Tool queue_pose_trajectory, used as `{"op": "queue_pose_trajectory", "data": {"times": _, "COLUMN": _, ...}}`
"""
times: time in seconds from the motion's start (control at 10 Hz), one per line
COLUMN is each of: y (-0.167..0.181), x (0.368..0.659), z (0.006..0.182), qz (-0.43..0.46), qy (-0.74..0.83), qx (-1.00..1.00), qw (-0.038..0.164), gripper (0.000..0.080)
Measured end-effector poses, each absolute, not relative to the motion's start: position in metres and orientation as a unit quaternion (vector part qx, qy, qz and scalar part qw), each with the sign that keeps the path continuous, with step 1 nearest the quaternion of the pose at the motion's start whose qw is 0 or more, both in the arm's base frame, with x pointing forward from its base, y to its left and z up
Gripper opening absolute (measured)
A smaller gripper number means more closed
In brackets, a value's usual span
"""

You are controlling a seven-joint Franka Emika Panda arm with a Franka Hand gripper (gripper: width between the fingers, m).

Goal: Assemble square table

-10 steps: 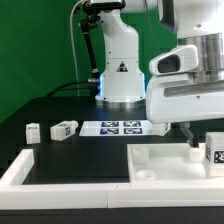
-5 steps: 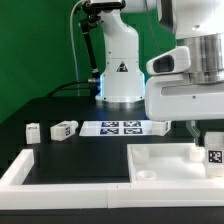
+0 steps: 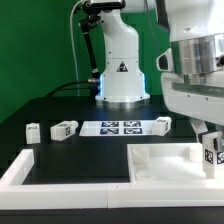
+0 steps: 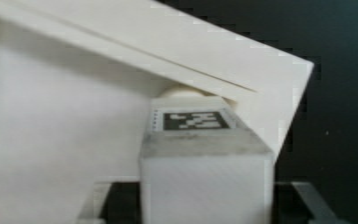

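Note:
The white square table top (image 3: 165,165) lies at the front on the exterior view's right, rim up. My gripper (image 3: 211,148) is shut on a white table leg (image 3: 211,156) with a black-and-white tag and holds it upright at the top's near right corner. In the wrist view the leg (image 4: 202,150) sits between my dark fingers (image 4: 119,202), its far end at the corner socket (image 4: 186,96) of the top (image 4: 69,110). Whether it is seated in the socket I cannot tell. Three more legs lie on the black table: two on the left (image 3: 33,132) (image 3: 64,128) and one behind the top (image 3: 160,124).
The marker board (image 3: 122,127) lies flat at mid-table in front of the robot base (image 3: 122,75). A long white border rail (image 3: 22,170) runs along the front left. A green backdrop stands behind.
My wrist and hand have shifted only slightly, at about the same height. The held leg stays at about the same place over the top's corner.

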State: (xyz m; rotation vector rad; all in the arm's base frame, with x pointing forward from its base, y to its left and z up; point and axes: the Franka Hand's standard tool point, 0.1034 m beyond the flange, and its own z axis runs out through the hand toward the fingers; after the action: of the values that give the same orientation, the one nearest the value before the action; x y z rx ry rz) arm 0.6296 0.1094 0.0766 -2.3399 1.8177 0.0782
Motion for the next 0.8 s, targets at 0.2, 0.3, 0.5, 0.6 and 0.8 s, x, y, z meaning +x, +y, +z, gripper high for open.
{"op": "queue_pose_trajectory", "data": {"times": 0.2, "y": 0.1122, "x": 0.6273, "z": 0.0764, "qz": 0.040, "qy": 0.704, "qx": -0.702, "qw": 0.099, "gripper": 0.0291}}
{"op": "queue_pose_trajectory", "data": {"times": 0.3, "y": 0.1119, "x": 0.6273, "z": 0.0763, "qz": 0.039, "qy": 0.699, "qx": -0.707, "qw": 0.099, "gripper": 0.0296}}
{"op": "queue_pose_trajectory", "data": {"times": 0.5, "y": 0.1187, "x": 0.6190, "z": 0.0758, "qz": 0.057, "qy": 0.605, "qx": -0.791, "qw": 0.073, "gripper": 0.0497}}
{"op": "queue_pose_trajectory", "data": {"times": 0.6, "y": 0.1198, "x": 0.6236, "z": 0.0794, "qz": 0.058, "qy": 0.511, "qx": -0.855, "qw": 0.068, "gripper": 0.0497}}
{"op": "queue_pose_trajectory", "data": {"times": 0.8, "y": 0.1195, "x": 0.6281, "z": 0.0808, "qz": 0.057, "qy": 0.432, "qx": -0.897, "qw": 0.074, "gripper": 0.0622}}
